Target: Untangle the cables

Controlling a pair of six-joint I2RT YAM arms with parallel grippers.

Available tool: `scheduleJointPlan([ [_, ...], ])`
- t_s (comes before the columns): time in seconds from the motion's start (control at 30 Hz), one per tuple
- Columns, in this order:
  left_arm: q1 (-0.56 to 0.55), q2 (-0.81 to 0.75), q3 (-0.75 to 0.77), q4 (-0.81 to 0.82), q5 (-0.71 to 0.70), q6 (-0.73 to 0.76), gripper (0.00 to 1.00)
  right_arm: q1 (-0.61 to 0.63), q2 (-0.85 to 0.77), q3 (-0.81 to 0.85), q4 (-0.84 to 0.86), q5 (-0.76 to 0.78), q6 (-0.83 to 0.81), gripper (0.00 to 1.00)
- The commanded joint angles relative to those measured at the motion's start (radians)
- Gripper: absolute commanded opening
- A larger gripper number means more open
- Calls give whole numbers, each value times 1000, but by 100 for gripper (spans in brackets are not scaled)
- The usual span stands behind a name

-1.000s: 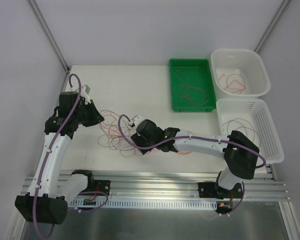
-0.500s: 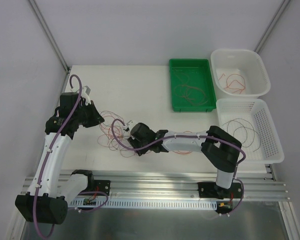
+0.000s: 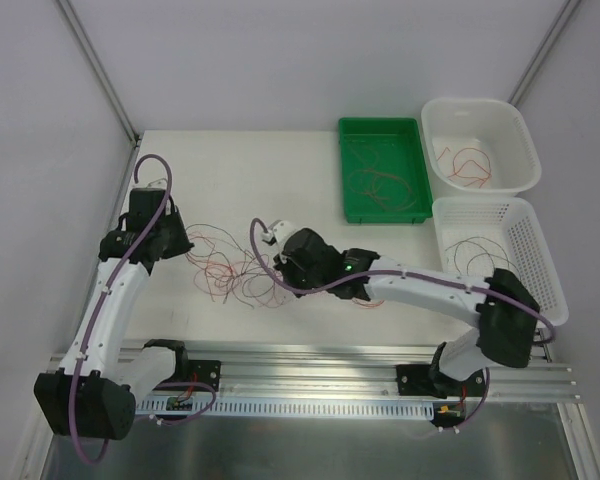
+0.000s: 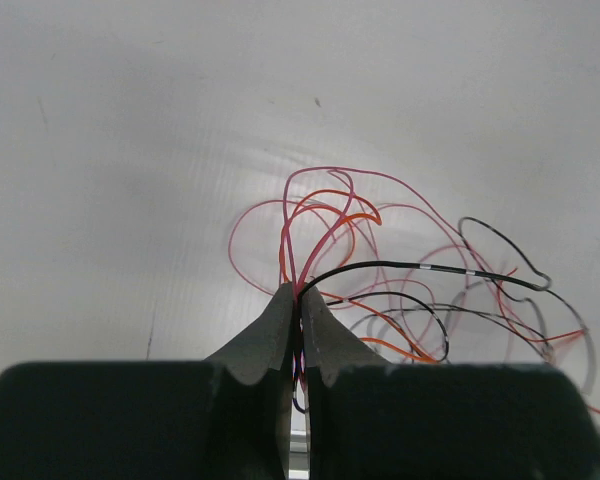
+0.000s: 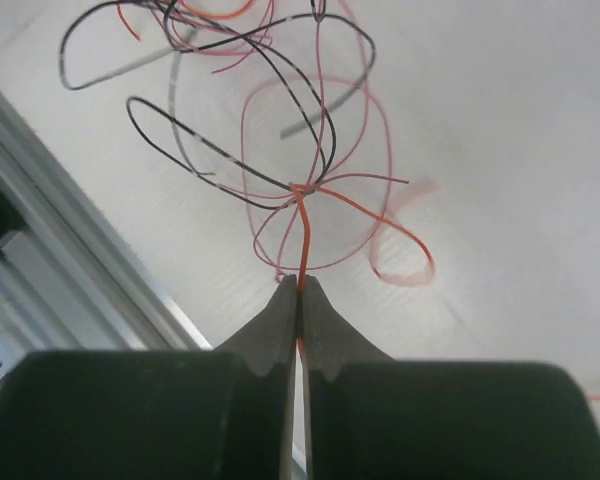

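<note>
Few cables (image 3: pixel 378 184) already sorted into green tray (image 3: pixel 380 124); main tangle (image 3: pixel 235 272) left of tray, unresolved. Left gripper (image 4: pixel 299 298) clamped on pink-orange bundle (image 4: pixel 302 250), right gripper (image 5: pixel 300 285) on one orange strand (image 5: pixel 303 240).

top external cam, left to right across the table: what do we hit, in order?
left gripper → cable tangle → green tray → white tub and white mesh basket, which share the right end and overlap in span, so they are not ordered against each other.

cables (image 5: pixel 302 235) cut off at top edge (right wrist view), strands indistinct overhead
</note>
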Motion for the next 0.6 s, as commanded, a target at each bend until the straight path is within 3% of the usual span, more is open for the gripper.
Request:
scheduleJointPlan([
  [0.0, 0, 53, -15, 28, -172, -7, 0, -17, -239, 22, -160, 105, -96, 1],
  [0.2, 17, 96, -20, 33, -225, 5, 0, -80, -525, 13, -279, 224, -149, 1],
  [0.33, 23, 124, -38, 33, -250, 28, 0, -149, -782, -24, -247, 203, -156, 1],
  [0.57, 23, 133, -45, 34, -249, 38, 0, -248, -955, -102, -205, 248, -158, 1],
])
